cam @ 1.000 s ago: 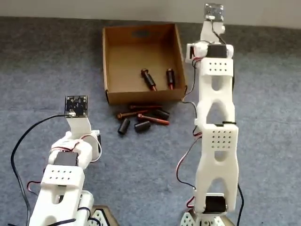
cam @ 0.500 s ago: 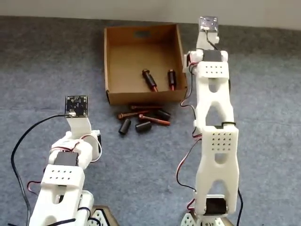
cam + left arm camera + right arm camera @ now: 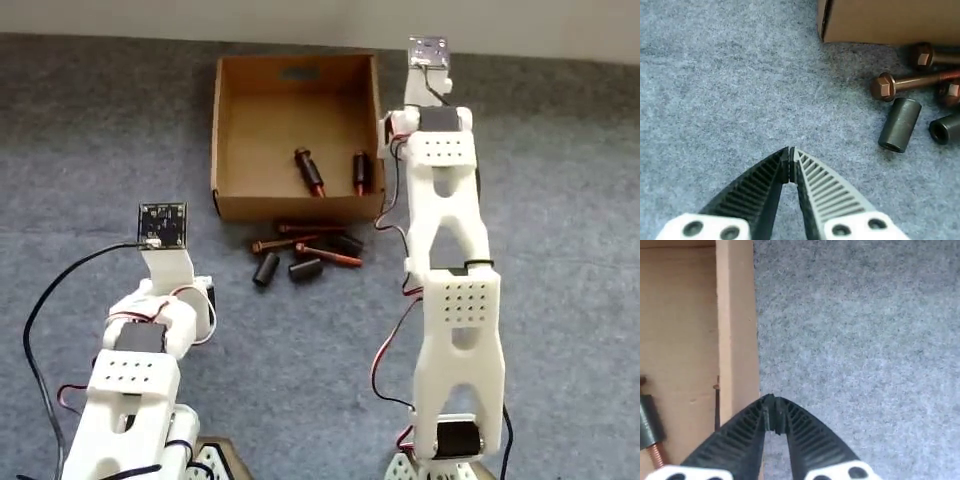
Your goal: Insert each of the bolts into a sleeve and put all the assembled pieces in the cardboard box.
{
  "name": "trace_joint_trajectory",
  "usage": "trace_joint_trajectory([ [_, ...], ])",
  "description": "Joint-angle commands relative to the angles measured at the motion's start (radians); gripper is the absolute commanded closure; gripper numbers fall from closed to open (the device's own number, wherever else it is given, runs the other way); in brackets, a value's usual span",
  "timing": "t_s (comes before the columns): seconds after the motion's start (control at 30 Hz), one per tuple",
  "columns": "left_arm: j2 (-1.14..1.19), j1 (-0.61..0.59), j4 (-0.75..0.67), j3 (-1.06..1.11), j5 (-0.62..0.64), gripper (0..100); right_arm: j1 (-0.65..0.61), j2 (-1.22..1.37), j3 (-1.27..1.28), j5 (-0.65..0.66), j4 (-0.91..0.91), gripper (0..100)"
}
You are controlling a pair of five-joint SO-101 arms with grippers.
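Note:
The cardboard box (image 3: 240, 130) lies at the back of the grey carpet with two assembled pieces (image 3: 310, 170) (image 3: 361, 172) on its floor. In front of it lie loose copper bolts (image 3: 285, 242) (image 3: 326, 254) and black sleeves (image 3: 264, 268) (image 3: 304, 269). My left gripper (image 3: 790, 165) is shut and empty over bare carpet, short of a bolt (image 3: 912, 81) and a sleeve (image 3: 899, 124). My right gripper (image 3: 774, 415) is shut and empty, right beside the box's side wall (image 3: 737, 325). An assembled piece (image 3: 650, 435) shows inside.
The right arm (image 3: 450, 230) stretches along the box's right side, and the left arm (image 3: 150, 330) sits folded at the near left. Open carpet lies left of the box and between the arms. A third sleeve (image 3: 348, 242) sits by the box front.
The right arm has swung left against the box's right wall, and the box has slid a little to the left. The left arm has not moved.

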Motion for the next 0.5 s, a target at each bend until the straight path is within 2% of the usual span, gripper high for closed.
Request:
trace_joint_trajectory([
  [0.0,-0.018,-0.002,-0.017,-0.002,-0.006,96,-0.068,-0.016,0.002,-0.006,0.007,99.1],
  [0.1,-0.018,-0.002,-0.017,-0.002,-0.006,96,-0.045,-0.019,-0.002,-0.006,0.007,99.1],
  [0.27,-0.018,-0.002,-0.017,-0.002,-0.006,96,0.045,-0.018,-0.174,-0.006,0.077,99.1],
  [0.47,-0.018,-0.002,-0.017,-0.002,-0.006,96,0.085,-0.013,-0.538,0.002,0.332,98.5],
])
